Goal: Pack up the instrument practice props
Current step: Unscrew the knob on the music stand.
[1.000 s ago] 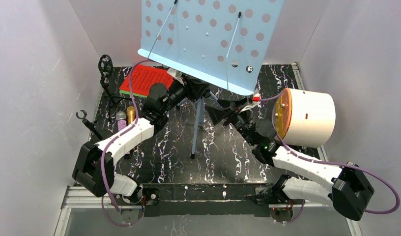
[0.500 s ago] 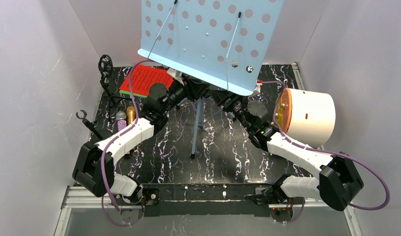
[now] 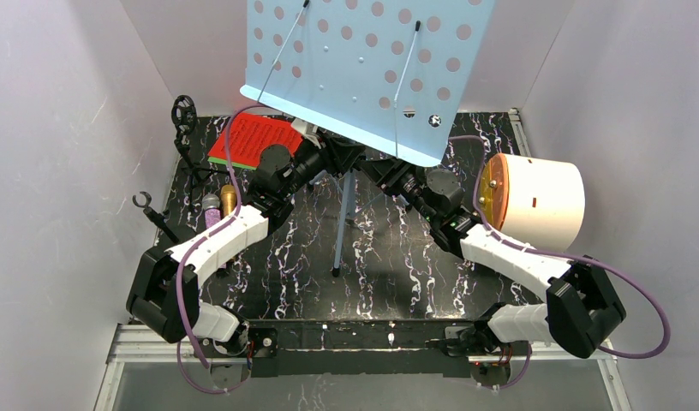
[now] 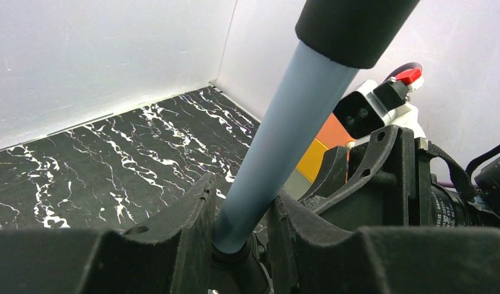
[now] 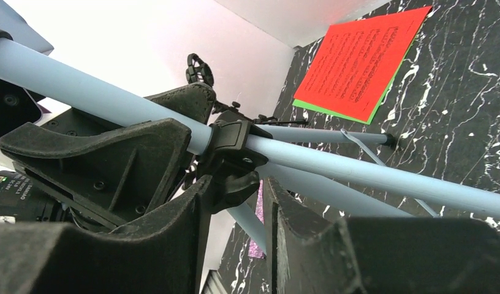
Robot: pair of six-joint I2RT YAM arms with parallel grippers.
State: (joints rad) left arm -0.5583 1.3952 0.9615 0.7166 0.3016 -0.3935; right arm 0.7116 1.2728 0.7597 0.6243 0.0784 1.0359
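1. Red score sheet [image 5: 358, 64], upper right of the right wrist view: rows of dark print run across the page. They are too small and too slanted to read. In the top external view the same sheet [image 3: 253, 137] shows only faint lines.
2. Black round housing [image 4: 446, 208], right edge of the left wrist view: a short line of white lettering curves round it, too fine to make out.
3. Black barrel [image 5: 15, 199], lower left of the right wrist view: small white capitals, partly cut off by the frame edge and not legible.
4. White drum [image 3: 543, 205], right of the top external view: one small red dash on its side, not a letter or number.
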